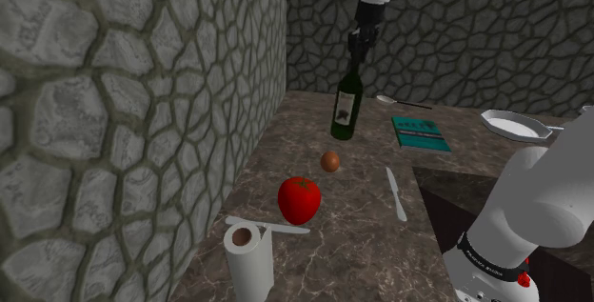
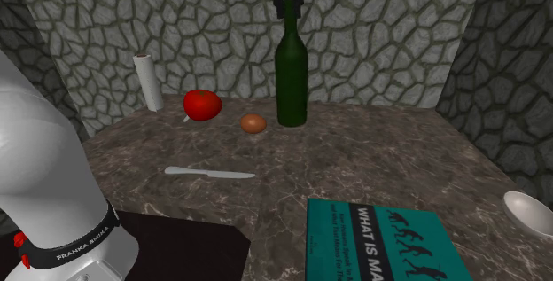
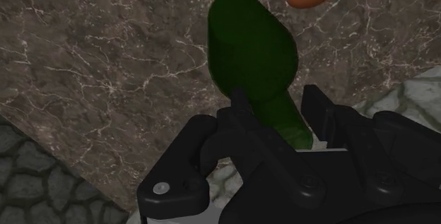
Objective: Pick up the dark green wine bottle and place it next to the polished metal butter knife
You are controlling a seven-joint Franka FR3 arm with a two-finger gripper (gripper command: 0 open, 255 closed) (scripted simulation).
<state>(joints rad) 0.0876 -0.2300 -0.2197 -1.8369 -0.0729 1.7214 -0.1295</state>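
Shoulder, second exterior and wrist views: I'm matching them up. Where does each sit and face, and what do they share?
Shoulder view: beside the white arm, which shows at lower right, looking over the counter at the wine bottle.
Second exterior view: close by the arm, facing the stone wall; the arm shows at lower left, the jaws at the top.
Wrist view: on the hand, looking down along the bottle; the black jaws clasp its neck.
All three share the bottle and the brown egg.

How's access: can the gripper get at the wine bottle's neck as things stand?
Likely yes. The gripper sits at the top of the dark green wine bottle, jaws apparently clasping its neck. The brown egg and red fruit lie low beside it, clear of the neck.
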